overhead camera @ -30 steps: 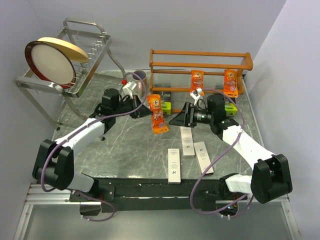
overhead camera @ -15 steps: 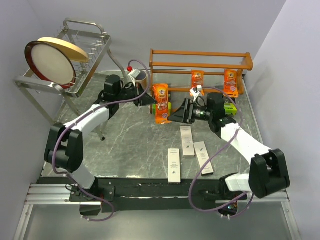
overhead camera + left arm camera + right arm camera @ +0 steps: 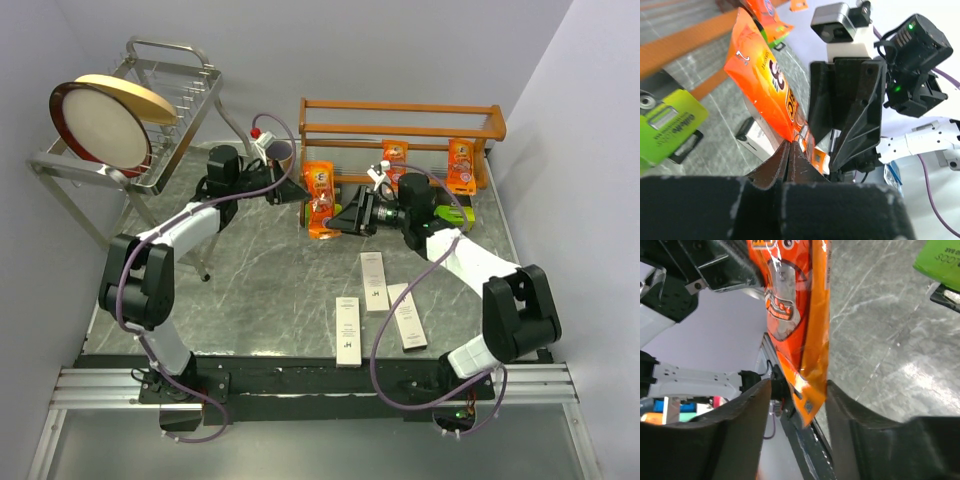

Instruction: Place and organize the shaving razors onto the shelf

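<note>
1. The shelf (image 3: pixel 400 107) stood at the back of the table (image 3: pixel 260 290); every place below is taken from it.
2. The left gripper (image 3: pixel 298 196) was just off the shelf's left front corner, clamped on an orange packet (image 3: pixel 320 198) that it held on edge in front of the shelf's left end.
3. In the left wrist view, the left gripper (image 3: pixel 789 145) had its jaws pressed together on the orange packet (image 3: pixel 762 85) at its lower seam.
4. The right gripper (image 3: pixel 340 220) was in front of the shelf's left half, meeting the same packet from the opposite side.
5. In the right wrist view, the right gripper (image 3: pixel 797 390) had its jaws spread, with the lower corner of the orange packet (image 3: pixel 800 315) between them. I could not tell whether either finger touched it.
6. A second orange packet (image 3: pixel 395 160) stood on the tier above the shelf's lowest, near the middle, and a third orange packet (image 3: pixel 461 165) stood toward its right end.
7. A lime-green pack (image 3: pixel 670 122) lay on the shelf's lowest tier at its left end, and another lime-green pack (image 3: pixel 458 215) lay at its right end.
8. Three white boxes (image 3: pixel 373 280) lay flat, well in front of the shelf.
9. A mug (image 3: pixel 282 153) sat just left of the shelf. Farther left stood a wire rack (image 3: pixel 150 170) carrying a round plate (image 3: pixel 100 125).
</note>
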Motion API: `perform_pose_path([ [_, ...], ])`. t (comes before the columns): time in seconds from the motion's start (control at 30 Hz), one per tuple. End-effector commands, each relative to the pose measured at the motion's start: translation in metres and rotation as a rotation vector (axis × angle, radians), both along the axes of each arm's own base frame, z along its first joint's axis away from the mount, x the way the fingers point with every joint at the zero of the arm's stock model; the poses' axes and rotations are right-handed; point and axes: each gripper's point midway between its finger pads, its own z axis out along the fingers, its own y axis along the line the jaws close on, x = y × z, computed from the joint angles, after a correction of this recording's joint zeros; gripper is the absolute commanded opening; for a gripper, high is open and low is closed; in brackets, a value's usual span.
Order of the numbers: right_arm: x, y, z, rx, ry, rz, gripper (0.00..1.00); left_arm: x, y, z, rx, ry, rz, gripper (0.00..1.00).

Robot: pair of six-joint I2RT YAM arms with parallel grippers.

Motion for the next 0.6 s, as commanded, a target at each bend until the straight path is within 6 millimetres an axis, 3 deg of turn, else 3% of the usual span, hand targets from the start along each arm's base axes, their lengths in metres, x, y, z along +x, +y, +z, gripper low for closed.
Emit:
perform_pose_path([
  [0.0, 0.022, 0.011, 0.034, 0.055, -0.089, -0.021, 0.40, 0.011, -0.002, 0.021, -0.037, -0.072, -0.017, 0.01],
  [0.07, 0.030, 0.015, 0.037, 0.061, -0.087, -0.025, 0.32, 0.019, -0.002, 0.019, -0.022, -0.063, 0.017, 0.03],
  [0.17, 0.041, 0.019, 0.041, 0.071, -0.068, -0.052, 0.19, 0.036, 0.003, 0.012, 0.029, -0.062, 0.103, 0.30],
  [0.23, 0.049, 0.021, 0.040, 0.070, -0.062, -0.069, 0.17, 0.047, 0.008, 0.014, 0.060, -0.099, 0.163, 0.44],
  [0.37, 0.067, 0.026, 0.054, 0.085, -0.078, -0.102, 0.12, 0.052, 0.027, 0.017, 0.109, -0.118, 0.247, 0.50],
  [0.57, 0.088, 0.036, 0.062, 0.076, -0.136, -0.098, 0.10, 0.042, 0.062, 0.029, 0.145, -0.150, 0.318, 0.51],
])
